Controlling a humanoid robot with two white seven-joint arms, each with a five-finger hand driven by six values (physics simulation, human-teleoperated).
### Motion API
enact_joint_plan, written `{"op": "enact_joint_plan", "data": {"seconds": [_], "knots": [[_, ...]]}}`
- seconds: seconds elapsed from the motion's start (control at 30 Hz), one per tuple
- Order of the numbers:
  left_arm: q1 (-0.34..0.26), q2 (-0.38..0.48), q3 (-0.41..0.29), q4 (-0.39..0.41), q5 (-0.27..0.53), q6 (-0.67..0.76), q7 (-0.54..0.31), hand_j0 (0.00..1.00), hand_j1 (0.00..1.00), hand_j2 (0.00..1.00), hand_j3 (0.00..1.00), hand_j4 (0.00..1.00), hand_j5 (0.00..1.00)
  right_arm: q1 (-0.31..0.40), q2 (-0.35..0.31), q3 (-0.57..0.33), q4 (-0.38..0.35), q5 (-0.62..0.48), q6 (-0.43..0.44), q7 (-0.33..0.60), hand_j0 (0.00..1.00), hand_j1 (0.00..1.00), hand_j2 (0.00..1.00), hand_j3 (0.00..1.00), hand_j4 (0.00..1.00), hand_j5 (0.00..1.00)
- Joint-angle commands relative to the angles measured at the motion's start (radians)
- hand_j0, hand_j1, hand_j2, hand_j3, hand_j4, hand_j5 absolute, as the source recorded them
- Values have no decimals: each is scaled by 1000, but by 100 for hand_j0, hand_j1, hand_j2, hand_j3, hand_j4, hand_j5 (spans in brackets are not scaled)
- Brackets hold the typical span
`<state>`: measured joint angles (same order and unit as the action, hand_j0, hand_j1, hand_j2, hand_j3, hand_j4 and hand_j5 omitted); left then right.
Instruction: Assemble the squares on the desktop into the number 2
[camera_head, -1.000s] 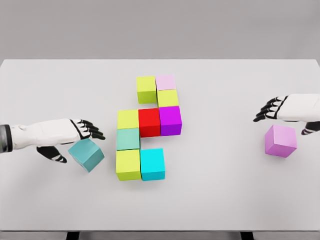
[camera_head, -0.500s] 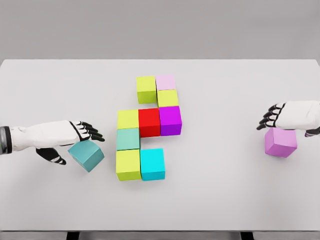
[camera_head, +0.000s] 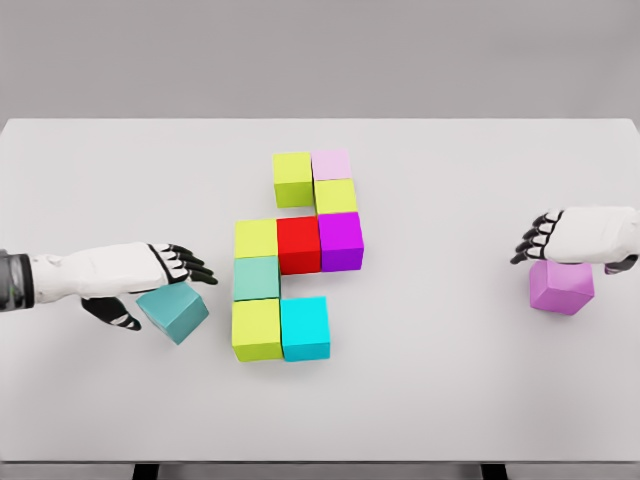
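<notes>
op: white desktop (camera_head: 450, 400) against a plain grey wall, nothing else around. starting from my left hand (camera_head: 165, 275): it lies flat over the teal cube (camera_head: 174, 310), long fingers stretched out toward the right, thumb tucked on the near-left side. the cube sits tilted under the palm, so i read the hand as hovering, not holding it yet.

spotter: and the other one?

op: right hand (camera_head: 560, 238) hovers over the far edge of the pink cube (camera_head: 561, 286), fingers curled down and pointing left. i can't tell if it's touching; i'd call it curled and holding nothing.

spotter: where's the figure?

op: middle of the table. far row is a lime cube (camera_head: 292, 178) with a pale pink cube (camera_head: 332, 164) on its right, a yellow-green cube (camera_head: 335, 196) below that, then the magenta cube (camera_head: 340, 240), red cube (camera_head: 298, 244) and yellow cube (camera_head: 256, 238) across the middle, the sea-green cube (camera_head: 256, 278) going down on the left, and a lime-yellow cube (camera_head: 257, 328) with a cyan cube (camera_head: 304, 326) along the near row.

spotter: so what's missing?

op: i judge the far row wants one more on its left and the near row one on its right. to do it well i'd square the teal cube first, since it's rotated, lift it clear over the figure, and set it flush without nudging its neighbours.
</notes>
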<state>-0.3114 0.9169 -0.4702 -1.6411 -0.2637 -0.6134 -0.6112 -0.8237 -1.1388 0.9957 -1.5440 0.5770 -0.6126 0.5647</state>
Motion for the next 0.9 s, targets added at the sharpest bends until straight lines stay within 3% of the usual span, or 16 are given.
{"op": "enact_joint_plan", "data": {"seconds": [0.0,0.77,0.87], "knots": [[0,-10,1,0,-6,3,0,100,100,100,100,100,100,0,-1,4,2,4,2,-2,100,100,100,100,100,100],[6,-15,-1,0,-29,3,0,100,100,100,100,100,100,12,-19,41,-61,3,2,-3,100,100,100,100,100,100],[9,-16,-1,0,-32,3,0,100,100,100,100,100,100,12,-18,44,-59,3,2,-3,89,89,89,89,89,89]]}}
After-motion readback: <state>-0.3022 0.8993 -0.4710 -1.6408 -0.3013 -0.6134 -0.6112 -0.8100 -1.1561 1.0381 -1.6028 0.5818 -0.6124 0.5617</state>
